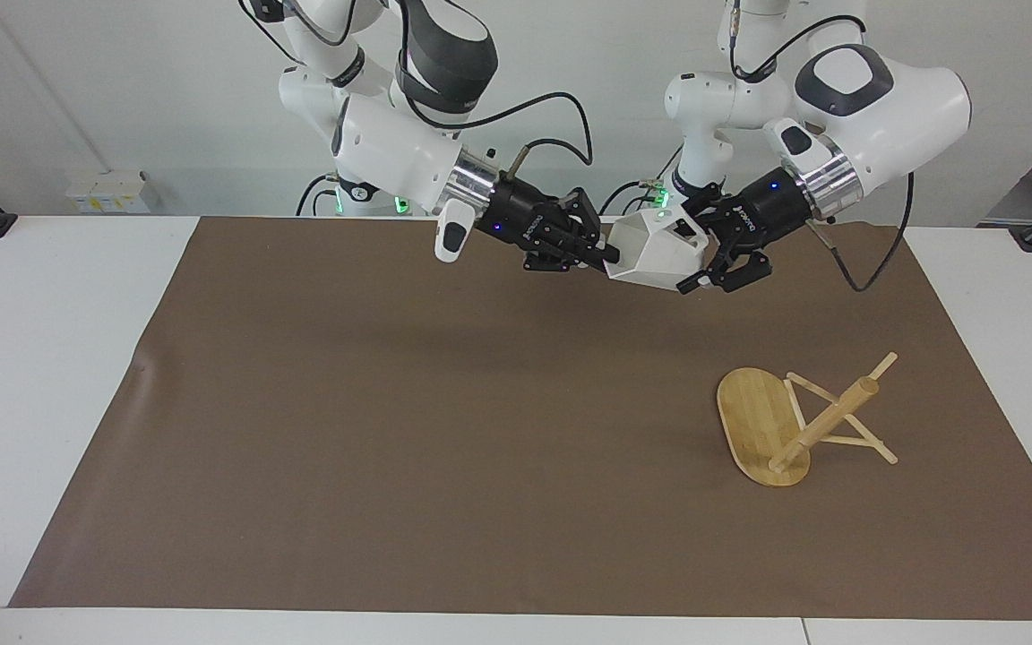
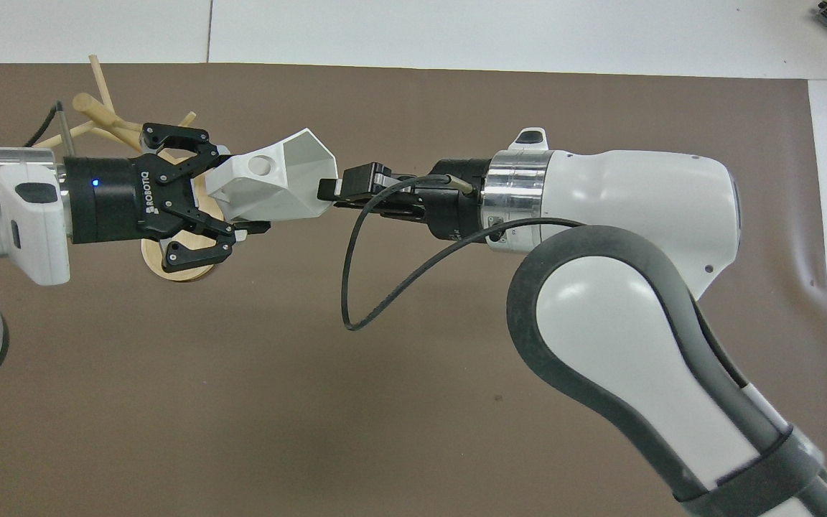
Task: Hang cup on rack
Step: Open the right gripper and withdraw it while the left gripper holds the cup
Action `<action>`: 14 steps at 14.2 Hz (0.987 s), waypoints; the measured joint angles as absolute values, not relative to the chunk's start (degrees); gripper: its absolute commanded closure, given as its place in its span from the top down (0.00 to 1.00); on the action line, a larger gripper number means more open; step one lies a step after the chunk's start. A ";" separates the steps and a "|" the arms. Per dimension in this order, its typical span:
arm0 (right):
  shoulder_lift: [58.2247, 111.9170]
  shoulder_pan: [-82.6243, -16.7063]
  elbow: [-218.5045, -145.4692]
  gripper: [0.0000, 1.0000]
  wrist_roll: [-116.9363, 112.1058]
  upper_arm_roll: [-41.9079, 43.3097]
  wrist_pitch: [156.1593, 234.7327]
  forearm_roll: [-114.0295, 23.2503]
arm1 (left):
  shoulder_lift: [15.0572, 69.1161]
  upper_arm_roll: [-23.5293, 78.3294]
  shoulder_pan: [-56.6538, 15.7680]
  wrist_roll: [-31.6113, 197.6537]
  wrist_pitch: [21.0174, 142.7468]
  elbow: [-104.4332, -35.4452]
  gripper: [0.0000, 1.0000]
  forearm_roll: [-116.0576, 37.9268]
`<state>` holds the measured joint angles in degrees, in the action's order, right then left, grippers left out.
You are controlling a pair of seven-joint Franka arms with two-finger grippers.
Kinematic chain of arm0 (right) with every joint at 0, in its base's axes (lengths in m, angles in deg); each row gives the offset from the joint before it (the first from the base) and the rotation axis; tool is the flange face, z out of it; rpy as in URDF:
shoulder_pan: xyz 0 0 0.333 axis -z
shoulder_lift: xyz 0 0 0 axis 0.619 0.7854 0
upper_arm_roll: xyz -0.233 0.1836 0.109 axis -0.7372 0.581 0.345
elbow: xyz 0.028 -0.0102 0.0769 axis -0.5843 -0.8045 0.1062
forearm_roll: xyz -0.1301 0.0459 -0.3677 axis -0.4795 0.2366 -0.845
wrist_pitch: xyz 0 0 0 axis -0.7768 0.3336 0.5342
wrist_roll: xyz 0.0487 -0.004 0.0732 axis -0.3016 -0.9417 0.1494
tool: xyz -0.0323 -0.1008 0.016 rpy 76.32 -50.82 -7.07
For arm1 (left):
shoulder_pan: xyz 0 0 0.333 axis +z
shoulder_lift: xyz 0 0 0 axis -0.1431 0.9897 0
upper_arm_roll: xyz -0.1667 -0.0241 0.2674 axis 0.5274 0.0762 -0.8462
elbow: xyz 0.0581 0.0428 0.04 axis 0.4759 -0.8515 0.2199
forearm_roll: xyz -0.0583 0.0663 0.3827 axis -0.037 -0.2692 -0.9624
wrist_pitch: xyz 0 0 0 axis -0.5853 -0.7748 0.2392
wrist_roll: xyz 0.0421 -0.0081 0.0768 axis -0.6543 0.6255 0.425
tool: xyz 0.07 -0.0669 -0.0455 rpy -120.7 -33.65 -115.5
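The left hand grips the faceted white cup (image 1: 655, 253); the right is opening to let go.

A big white table (image 1: 50, 376) has a brown mat (image 1: 408, 421) on it. A plain white wall (image 1: 122, 81) fills the top of the frame. A small white box (image 1: 106, 192) sits at the upper left.

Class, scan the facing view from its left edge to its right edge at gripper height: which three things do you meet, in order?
right gripper → cup → left gripper
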<state>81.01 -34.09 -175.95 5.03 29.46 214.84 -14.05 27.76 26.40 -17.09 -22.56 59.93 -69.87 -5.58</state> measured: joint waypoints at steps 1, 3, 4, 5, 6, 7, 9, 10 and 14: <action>81.01 -34.11 -175.95 1.00 5.29 29.50 214.84 -14.05 | 27.76 26.35 -16.91 -22.56 59.93 -69.87 0.00 -5.58; 81.01 -34.13 -175.96 1.00 5.44 29.53 214.84 -14.05 | 27.76 26.28 -16.87 -22.56 59.93 -69.87 0.00 -5.58; 81.01 -34.13 -175.96 1.00 5.47 29.54 214.84 -14.05 | 27.76 26.25 -16.86 -22.56 59.95 -69.87 0.00 -5.58; 81.01 -34.13 -175.96 1.00 5.48 29.54 214.84 -14.05 | 27.76 26.16 -16.83 -22.55 60.07 -69.93 0.00 -5.58; 81.01 -34.13 -175.96 1.00 5.48 29.54 214.84 -14.05 | 27.76 26.01 -16.69 -22.55 60.38 -70.06 0.00 -5.63; 81.01 -34.13 -175.96 1.00 5.48 29.54 214.84 -14.13 | 27.76 25.86 -16.40 -22.55 60.94 -70.32 0.00 -5.97; 81.01 -34.13 -175.98 1.00 5.48 29.54 214.84 -15.43 | 27.71 25.74 -15.28 -22.37 62.70 -71.80 0.00 -7.27; 81.01 -34.12 -175.99 1.00 5.48 29.52 214.84 -16.38 | 27.58 25.69 -14.74 -22.29 63.96 -72.97 0.00 -7.51; 80.99 -34.04 -176.00 1.00 5.48 28.15 213.20 -22.24 | 25.68 25.82 -14.24 -22.22 72.67 -79.47 0.00 -7.65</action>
